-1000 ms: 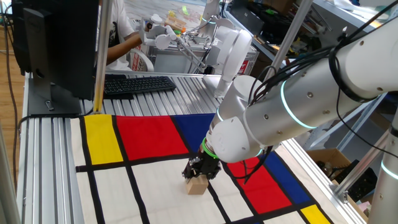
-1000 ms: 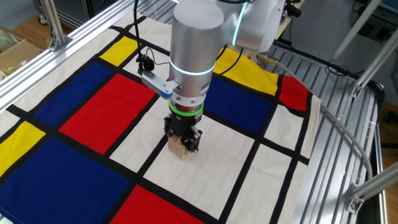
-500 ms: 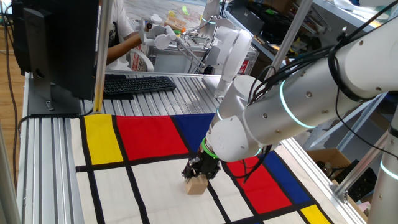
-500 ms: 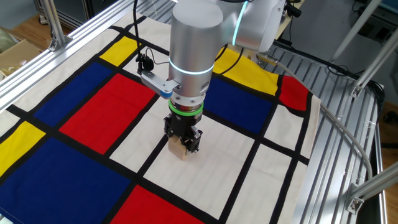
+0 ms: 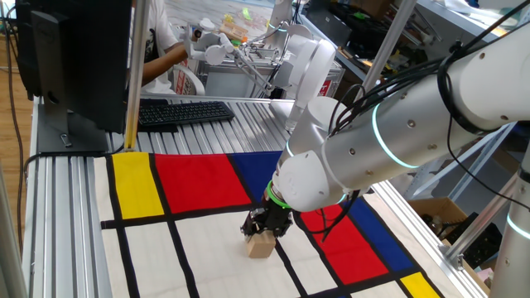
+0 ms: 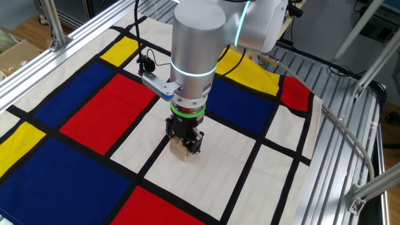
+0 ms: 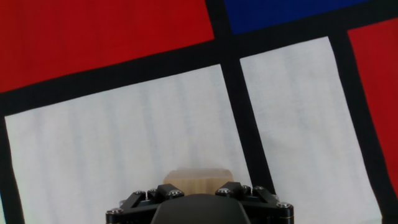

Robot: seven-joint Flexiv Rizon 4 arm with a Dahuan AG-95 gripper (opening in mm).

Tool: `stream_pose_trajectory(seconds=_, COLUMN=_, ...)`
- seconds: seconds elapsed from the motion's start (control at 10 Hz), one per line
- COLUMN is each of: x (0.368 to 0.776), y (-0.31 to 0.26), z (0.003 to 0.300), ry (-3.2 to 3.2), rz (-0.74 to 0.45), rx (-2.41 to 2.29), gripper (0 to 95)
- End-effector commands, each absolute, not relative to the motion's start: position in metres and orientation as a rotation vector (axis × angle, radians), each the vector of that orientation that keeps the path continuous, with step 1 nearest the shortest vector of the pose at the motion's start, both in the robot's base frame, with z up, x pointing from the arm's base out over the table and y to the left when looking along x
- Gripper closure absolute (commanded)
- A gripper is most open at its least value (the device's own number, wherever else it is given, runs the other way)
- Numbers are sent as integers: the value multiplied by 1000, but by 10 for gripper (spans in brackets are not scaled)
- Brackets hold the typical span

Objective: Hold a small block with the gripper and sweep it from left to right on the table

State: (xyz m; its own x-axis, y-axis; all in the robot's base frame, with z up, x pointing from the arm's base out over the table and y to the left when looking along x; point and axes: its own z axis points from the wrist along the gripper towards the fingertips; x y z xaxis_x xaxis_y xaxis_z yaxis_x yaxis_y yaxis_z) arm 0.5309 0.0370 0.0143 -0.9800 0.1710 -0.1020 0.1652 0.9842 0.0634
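Note:
The small block (image 5: pixel 262 245) is a light-tan wooden cube resting on a white rectangle of the table (image 5: pixel 157 248) cloth, beside a black dividing line. The black gripper (image 5: pixel 263 232) with its green ring stands straight down over the cube, its fingers closed on the block's sides. From the other fixed view the small block (image 6: pixel 181 150) shows under the gripper (image 6: pixel 184 145), near a black line. In the hand view only the top edge of the small block (image 7: pixel 198 176) peeks out between the finger bases of the gripper (image 7: pixel 198 190); the fingertips are hidden.
The big white arm (image 5: pixel 389 132) reaches over the right half of the cloth. A keyboard (image 5: pixel 178 112) and monitor (image 5: pixel 74 58) stand at the far side on the aluminium rails. A person's arm (image 5: pixel 166 58) shows behind them. Table edge rails (image 6: pixel 331 162) run along the right.
The arm has shifted very slightly; the gripper and block stay in about the same spot on the white rectangle.

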Motion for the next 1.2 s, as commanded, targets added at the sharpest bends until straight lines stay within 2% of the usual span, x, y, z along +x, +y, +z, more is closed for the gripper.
stream_pose_trajectory(seconds=0.1, x=531, y=37, z=15, ry=3036, rz=77, rx=263, gripper=950)
stream_pose_trajectory(seconds=1.2, x=531, y=37, z=14, ry=3027, rz=64, rx=264, gripper=950)
